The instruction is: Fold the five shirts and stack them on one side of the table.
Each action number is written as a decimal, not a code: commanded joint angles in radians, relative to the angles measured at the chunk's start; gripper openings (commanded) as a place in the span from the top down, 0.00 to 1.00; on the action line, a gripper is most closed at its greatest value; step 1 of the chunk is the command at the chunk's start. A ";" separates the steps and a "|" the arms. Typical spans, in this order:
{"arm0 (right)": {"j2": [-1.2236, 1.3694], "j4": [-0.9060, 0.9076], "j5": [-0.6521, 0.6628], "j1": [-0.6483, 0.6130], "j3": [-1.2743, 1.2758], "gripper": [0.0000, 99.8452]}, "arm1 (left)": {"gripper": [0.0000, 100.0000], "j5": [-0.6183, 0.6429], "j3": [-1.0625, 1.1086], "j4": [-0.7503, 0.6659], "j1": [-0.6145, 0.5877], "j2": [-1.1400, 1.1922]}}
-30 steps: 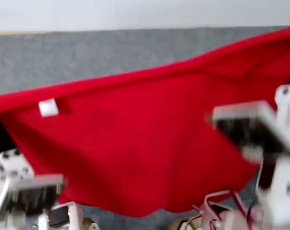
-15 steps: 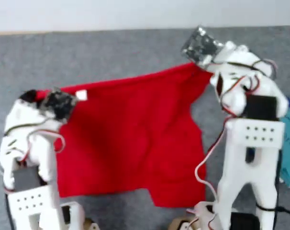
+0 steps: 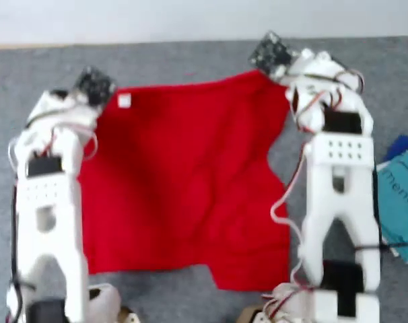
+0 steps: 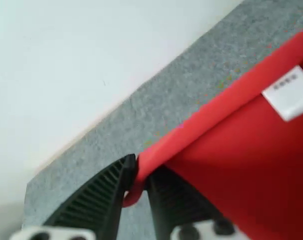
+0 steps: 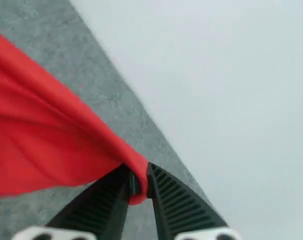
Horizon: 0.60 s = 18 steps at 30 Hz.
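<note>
A red shirt (image 3: pixel 184 182) lies partly on the grey table, with a white tag (image 3: pixel 124 101) near its far left corner. My left gripper (image 3: pixel 99 91) is shut on that far left corner; in the left wrist view the red hem (image 4: pixel 191 140) runs out from between the black fingers (image 4: pixel 99 195). My right gripper (image 3: pixel 268 64) is shut on the far right corner, and the right wrist view has red cloth (image 5: pixel 51 145) pinched between its fingers (image 5: pixel 166 200). The near edge of the shirt rests on the table between the two arm bases.
A teal garment (image 3: pixel 402 202) with a blue piece behind it lies at the right edge of the table. The grey table surface (image 3: pixel 177 60) runs to a pale wall at the back. White arm bodies stand left and right of the shirt.
Both grippers carried the shirt's corners away from the camera toward the far side and lowered it. The cloth went from hanging in the air to lying only partly on the table, its far edge still held up.
</note>
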 commanded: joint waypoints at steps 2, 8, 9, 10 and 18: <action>0.180 -0.025 -0.014 0.005 -0.307 0.99 | 1.00 0.009 -0.298 -0.025 0.002 0.241; 0.420 -0.025 -0.009 0.001 -0.618 0.99 | 1.00 0.080 -0.615 -0.003 0.000 0.505; 0.452 -0.025 -0.009 -0.001 -0.666 0.99 | 1.00 0.080 -0.659 0.017 0.002 0.539; 0.483 -0.025 -0.009 -0.002 -0.707 0.99 | 1.00 0.080 -0.705 0.046 0.003 0.574; 0.601 0.222 -0.009 -0.008 -0.913 0.99 | 1.00 0.078 -0.958 0.427 0.003 0.744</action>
